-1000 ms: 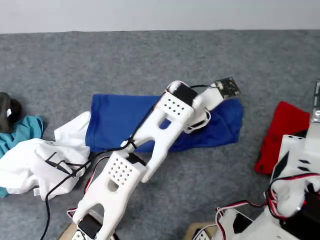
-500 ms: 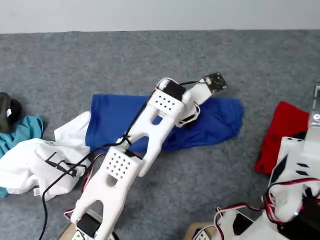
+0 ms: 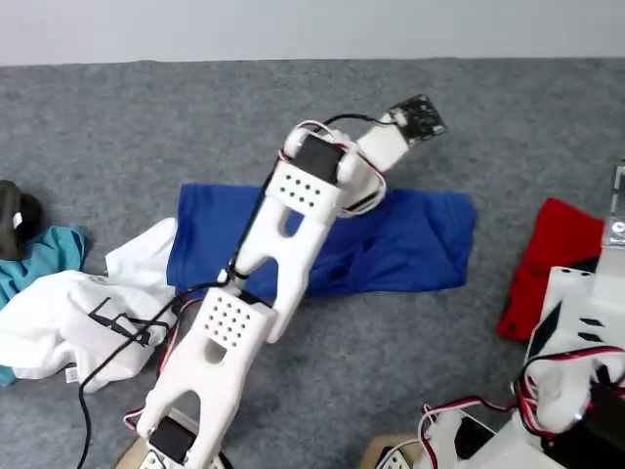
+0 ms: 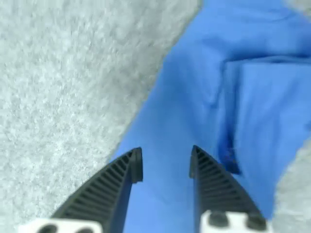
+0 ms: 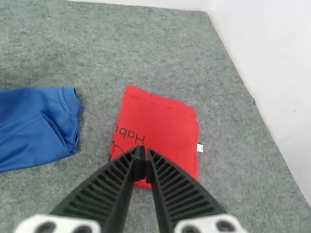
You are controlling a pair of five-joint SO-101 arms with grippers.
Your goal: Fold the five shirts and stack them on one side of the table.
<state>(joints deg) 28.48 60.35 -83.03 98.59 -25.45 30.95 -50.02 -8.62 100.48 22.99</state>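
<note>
A blue shirt (image 3: 391, 249) lies spread in the middle of the grey table, partly folded, with a crease along its length. My left arm (image 3: 303, 200) stretches across it to its far edge. There my left gripper (image 4: 165, 162) hangs open above the blue cloth (image 4: 252, 97), with nothing between its fingers. A folded red shirt (image 3: 552, 254) lies at the right side. My right gripper (image 5: 141, 156) is shut and empty, held above the near end of the red shirt (image 5: 160, 124). A white shirt (image 3: 68, 318) and a teal shirt (image 3: 44, 254) lie crumpled at the left.
A dark object (image 3: 15, 220) sits at the left edge beside the teal shirt. The right arm's base (image 3: 576, 371) stands at the front right. A white wall (image 3: 312, 29) bounds the far side. Bare grey carpet (image 3: 391, 362) lies in front of the blue shirt.
My left arm has swung from the blue shirt's right end toward its far edge. The shirt's right part now lies flatter and more spread. The right arm has not moved.
</note>
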